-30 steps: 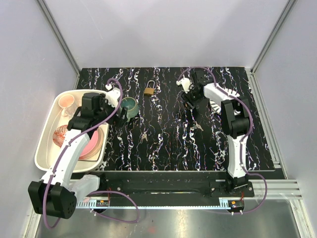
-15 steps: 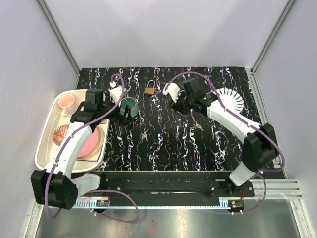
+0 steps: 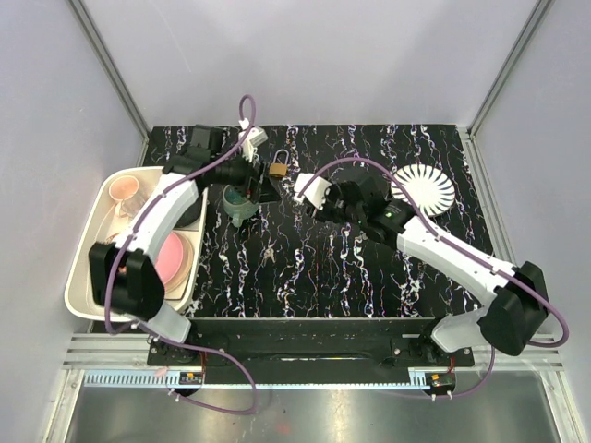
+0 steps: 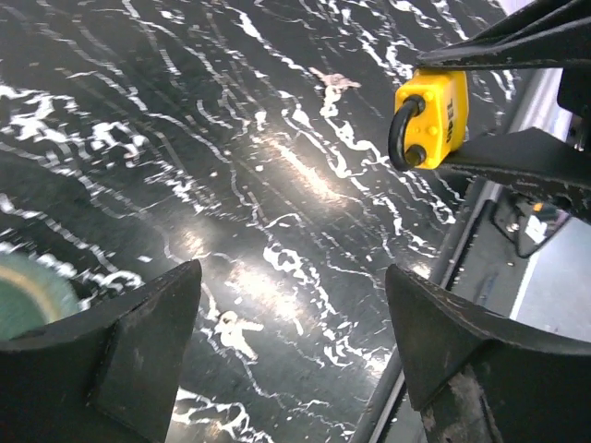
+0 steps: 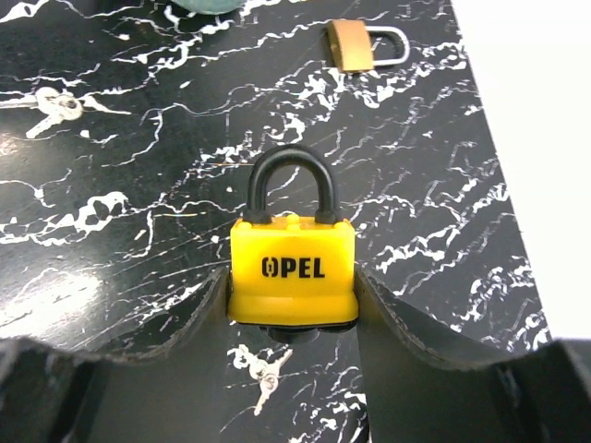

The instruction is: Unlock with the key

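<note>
A yellow padlock (image 5: pixel 293 263) with a black shackle sits upright between the fingers of my right gripper (image 5: pixel 293 286), which is shut on its body, above the table. The left wrist view shows the same padlock (image 4: pixel 429 120) at the upper right. One bunch of keys (image 5: pixel 263 374) lies on the table under the padlock. A second bunch (image 5: pixel 55 109) lies further left and shows from above as keys (image 3: pixel 266 251) at mid table. My left gripper (image 4: pixel 294 272) hangs open and holds nothing, next to the green cup (image 3: pixel 238 201) near the back of the table.
A brass padlock (image 3: pixel 277 167) lies at the back of the black marbled table, close to my left gripper. A white ribbed plate (image 3: pixel 422 189) is at the back right. A cream tray (image 3: pixel 88 268) with pink dishes stands along the left edge.
My left arm has swung from over the tray toward the back, ending near the brass padlock. My right arm has carried the yellow padlock left toward the table's middle.
</note>
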You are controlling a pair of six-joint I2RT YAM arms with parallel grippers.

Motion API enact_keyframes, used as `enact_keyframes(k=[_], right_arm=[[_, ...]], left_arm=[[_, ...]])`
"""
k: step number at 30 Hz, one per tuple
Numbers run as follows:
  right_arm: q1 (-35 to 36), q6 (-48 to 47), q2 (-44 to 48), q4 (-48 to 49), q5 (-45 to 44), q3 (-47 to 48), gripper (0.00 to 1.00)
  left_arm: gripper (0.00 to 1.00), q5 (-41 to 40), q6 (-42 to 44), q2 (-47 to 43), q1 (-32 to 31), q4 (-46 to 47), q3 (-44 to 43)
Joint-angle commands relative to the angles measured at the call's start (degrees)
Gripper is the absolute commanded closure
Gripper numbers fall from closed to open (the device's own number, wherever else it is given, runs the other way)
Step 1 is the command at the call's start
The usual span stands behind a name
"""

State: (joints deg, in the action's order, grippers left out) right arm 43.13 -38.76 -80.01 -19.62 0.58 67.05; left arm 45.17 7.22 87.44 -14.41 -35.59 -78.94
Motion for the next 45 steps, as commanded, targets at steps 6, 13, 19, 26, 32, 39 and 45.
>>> enact_keyframes(k=[6, 13, 19, 26, 32, 39, 45], right_arm=[[0.4, 1.8, 5.8, 9.4, -0.8, -2.6, 1.00], [0.7, 2.6, 5.7, 10.5, 0.7, -3.9, 1.00], [1.5, 3.2, 5.2, 10.5, 0.8, -3.9, 1.00], [2.6, 3.8, 4.9, 9.9, 1.3, -3.5, 1.00], [2.7, 3.7, 4.9, 10.1, 0.7, -3.6, 1.00], [2.7, 3.6, 5.1, 10.2, 0.9, -3.8, 1.00], [2.7, 3.3, 5.2, 10.3, 1.2, -3.9, 0.97]], left_arm=[[0.23, 14.9, -7.0, 11.8, -3.3, -1.1, -10.4], [0.26, 17.6, -8.8, 12.8, -5.7, -0.9, -12.5], [0.34, 18.1, -9.9, 12.9, -7.5, 0.7, -11.4], [0.44, 17.9, -10.1, 14.1, -8.5, 0.7, -11.9], [0.65, 18.1, -9.9, 14.8, -9.0, 0.7, -11.5], [0.83, 18.6, -9.9, 14.8, -9.3, 0.8, -11.7], [1.00, 19.5, -9.5, 14.8, -9.5, 0.7, -11.9]])
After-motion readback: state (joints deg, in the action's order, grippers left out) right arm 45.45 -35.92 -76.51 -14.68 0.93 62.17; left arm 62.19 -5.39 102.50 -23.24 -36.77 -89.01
